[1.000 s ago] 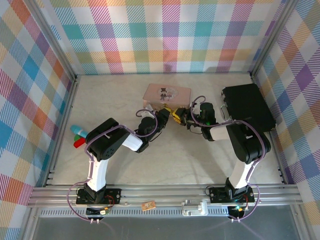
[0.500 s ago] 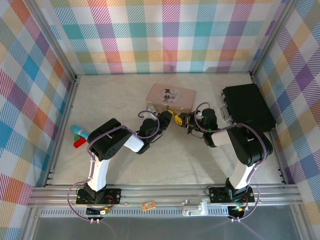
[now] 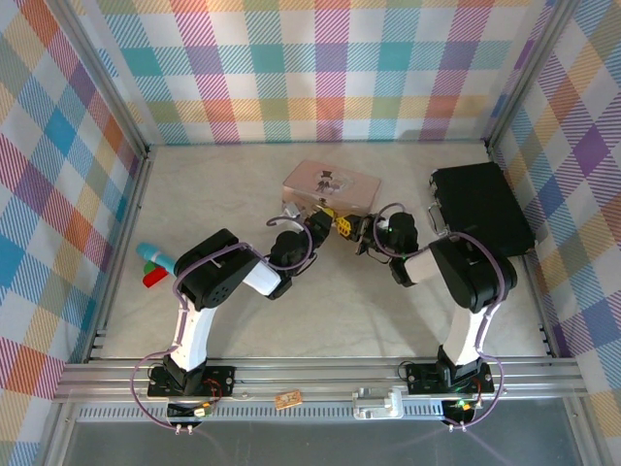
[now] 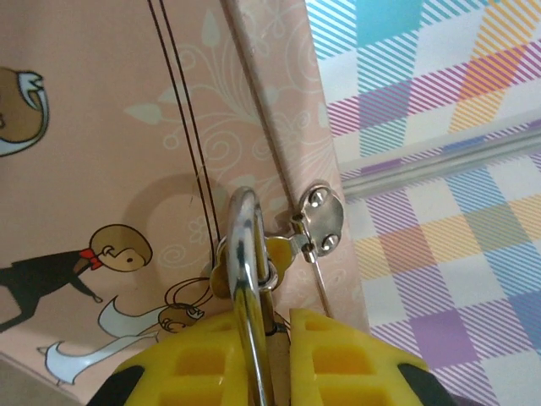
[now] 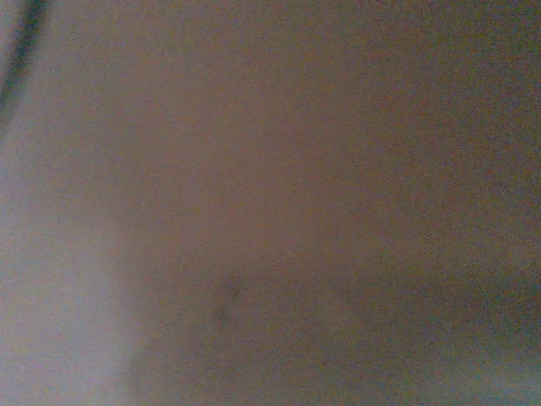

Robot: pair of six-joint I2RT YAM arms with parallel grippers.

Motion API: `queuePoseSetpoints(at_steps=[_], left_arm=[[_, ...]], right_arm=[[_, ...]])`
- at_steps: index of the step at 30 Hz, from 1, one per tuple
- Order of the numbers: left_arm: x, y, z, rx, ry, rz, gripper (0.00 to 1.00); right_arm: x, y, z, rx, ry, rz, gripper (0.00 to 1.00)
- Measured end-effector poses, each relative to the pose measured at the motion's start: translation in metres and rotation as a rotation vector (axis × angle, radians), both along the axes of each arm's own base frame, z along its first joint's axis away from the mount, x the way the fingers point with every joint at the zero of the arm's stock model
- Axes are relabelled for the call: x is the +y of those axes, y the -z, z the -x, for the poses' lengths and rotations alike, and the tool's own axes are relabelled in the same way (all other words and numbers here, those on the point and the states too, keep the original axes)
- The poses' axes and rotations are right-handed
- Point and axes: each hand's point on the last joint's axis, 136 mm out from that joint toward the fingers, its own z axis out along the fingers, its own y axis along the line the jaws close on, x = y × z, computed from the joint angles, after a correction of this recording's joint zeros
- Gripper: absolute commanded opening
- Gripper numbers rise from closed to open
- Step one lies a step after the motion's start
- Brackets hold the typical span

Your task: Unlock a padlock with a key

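Padlock (image 4: 244,254) sits at the front edge of the pink tin (image 4: 110,127), just beside the tin's silver hasp (image 4: 319,220). Its thin shackle is bright metal, seen edge-on as a narrow arch, with small brass-gold bits showing on either side of it. The body is hidden low down between the yellow fingers (image 4: 199,359). Left gripper (image 4: 270,326) is clamped on the padlock, one finger tight against each side of the shackle. From above, right gripper (image 3: 361,231) faces the left one, tip to tip, just in front of the tin. Whether its jaws are open or closed I cannot tell; its wrist view is a grey-brown blur.
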Motion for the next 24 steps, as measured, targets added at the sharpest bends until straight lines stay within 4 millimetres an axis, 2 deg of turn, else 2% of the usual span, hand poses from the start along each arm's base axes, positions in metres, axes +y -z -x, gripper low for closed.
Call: queuePoseSetpoints(at_steps=[8,12,15,17,20,24], left_arm=[[0.005,0.031,0.008,0.103,0.006,-0.082,0.00],[0.006,0.020,0.013,0.129,0.012,-0.111,0.00],[0.007,0.016,0.017,0.155,0.020,-0.138,0.00],[0.007,0.025,0.020,0.191,0.029,-0.168,0.00],[0.004,0.030,0.022,0.218,0.046,-0.184,0.00],[0.006,0.056,0.030,0.304,0.062,-0.259,0.00]], right_arm=[[-0.001,0.031,-0.001,-0.041,-0.118,0.060,0.39],[-0.001,0.034,0.003,-0.133,-0.167,0.139,0.49],[-0.002,0.022,0.007,-0.215,-0.196,0.207,0.51],[-0.003,0.009,0.009,-0.277,-0.208,0.255,0.52],[-0.009,0.010,0.017,-0.308,-0.238,0.365,0.54],[-0.020,-0.003,0.028,-0.385,-0.267,0.498,0.55]])
